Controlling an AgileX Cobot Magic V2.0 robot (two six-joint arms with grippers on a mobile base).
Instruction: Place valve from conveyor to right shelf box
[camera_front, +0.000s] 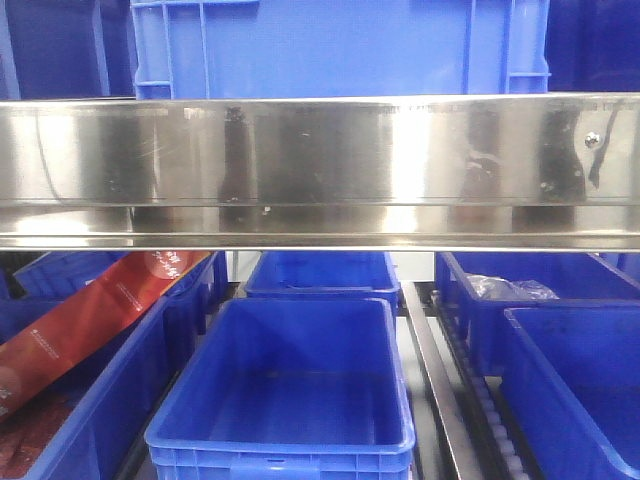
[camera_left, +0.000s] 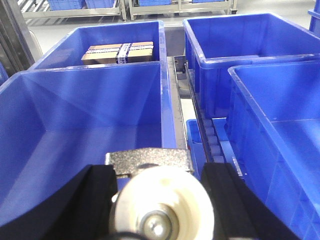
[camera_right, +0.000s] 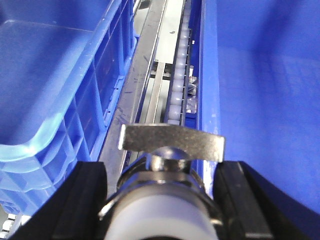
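Clamping a valve (camera_left: 162, 205) between its black fingers (camera_left: 97, 200), the left gripper (camera_left: 161, 175) sits at the bottom centre of its wrist view, above the near rim of a blue bin (camera_left: 30, 100). The valve's round white end faces the camera, so its long axis seems to run away into the frame, with the metal handle (camera_left: 147, 160) lying crosswise on top. The right gripper (camera_right: 162, 185) likewise pinches a second valve (camera_right: 160, 215) at lower centre. Its flat lever (camera_right: 170, 142) spans left to right, over the roller track (camera_right: 177, 75) between a blue box at left (camera_right: 50, 75) and another at right (camera_right: 260, 75).
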